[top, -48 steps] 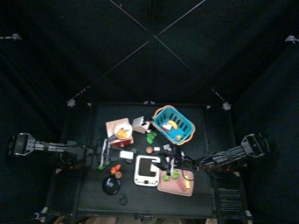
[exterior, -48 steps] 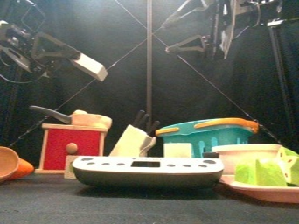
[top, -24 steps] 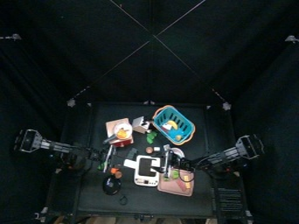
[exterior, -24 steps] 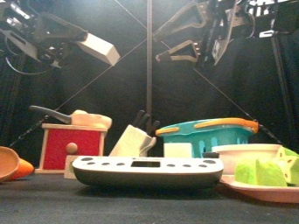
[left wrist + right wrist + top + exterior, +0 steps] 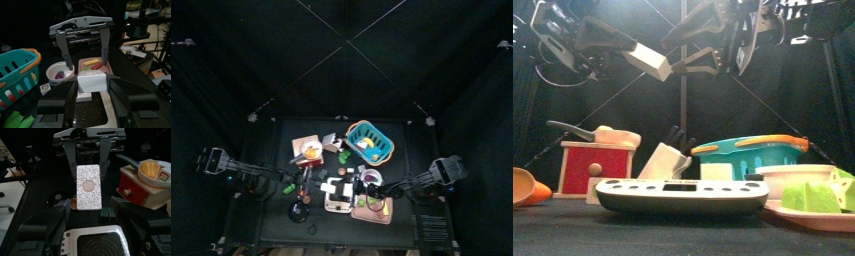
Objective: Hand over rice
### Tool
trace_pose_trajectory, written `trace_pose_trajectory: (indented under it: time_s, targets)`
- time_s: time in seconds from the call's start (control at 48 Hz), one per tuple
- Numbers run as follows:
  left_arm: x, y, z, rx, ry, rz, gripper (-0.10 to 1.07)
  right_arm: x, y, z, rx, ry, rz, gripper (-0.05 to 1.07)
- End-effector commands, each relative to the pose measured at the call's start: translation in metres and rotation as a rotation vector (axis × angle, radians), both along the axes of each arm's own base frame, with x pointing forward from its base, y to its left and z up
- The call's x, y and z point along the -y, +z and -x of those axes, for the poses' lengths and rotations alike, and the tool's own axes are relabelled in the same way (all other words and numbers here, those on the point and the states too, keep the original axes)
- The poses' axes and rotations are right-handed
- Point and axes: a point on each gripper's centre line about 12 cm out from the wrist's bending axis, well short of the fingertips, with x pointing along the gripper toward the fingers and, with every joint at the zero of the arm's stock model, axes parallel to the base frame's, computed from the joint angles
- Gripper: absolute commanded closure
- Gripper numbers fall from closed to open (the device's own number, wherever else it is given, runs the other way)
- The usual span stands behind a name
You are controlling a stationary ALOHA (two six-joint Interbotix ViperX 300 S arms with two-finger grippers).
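The small white rectangular packet of rice (image 5: 88, 185), speckled on its broad face with a round mark in the middle, is hanging in the air above the table, pinched across its narrow sides by my left gripper (image 5: 93, 86). That gripper's jaws are standing fairly wide because the packet fills the gap between them. I am presenting the packet's flat face toward my right gripper (image 5: 85, 60), which is facing it from the other side with its jaws spread about as far as they go and nothing between them. The front view shows the packet's free end right at the right gripper's fingertips, so I judge that I am in the approach part of the handover, with the packet lifted and offered but not yet received. Next I am going to need to bring the right jaws around the free end of the packet, lined up with its thin edges, close them firmly, and only then let the left jaws go. Below the meeting point the flat white and black toy stove (image 5: 680, 195) is sitting on the black table (image 5: 593, 235), with the teal plastic basket (image 5: 751, 155) and the red wooden drawer box (image 5: 593, 165) behind it, so a dropped packet would likely land among them.
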Motion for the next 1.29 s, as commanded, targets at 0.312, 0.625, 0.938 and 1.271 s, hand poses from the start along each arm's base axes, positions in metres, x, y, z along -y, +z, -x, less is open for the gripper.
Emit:
trace_pose_trajectory:
  time_s: [0.312,0.625,0.938,1.271]
  targets:
    - [0.001,0.01,-0.005,0.032,-0.001,0.003,0.42,0.007,0.006,-0.017,0.026,-0.028,-0.004,0.06]
    - [0.001,0.01,-0.005,0.032,-0.001,0.003,0.42,0.012,0.005,-0.021,0.02,-0.032,0.007,0.12]
    - [0.001,0.01,-0.005,0.032,-0.001,0.004,0.4,0.011,0.006,-0.022,0.018,-0.025,0.005,0.32]
    - [0.0,0.009,-0.005,0.029,0.011,0.019,0.11,0.011,0.004,-0.021,0.013,-0.025,0.006,0.34]
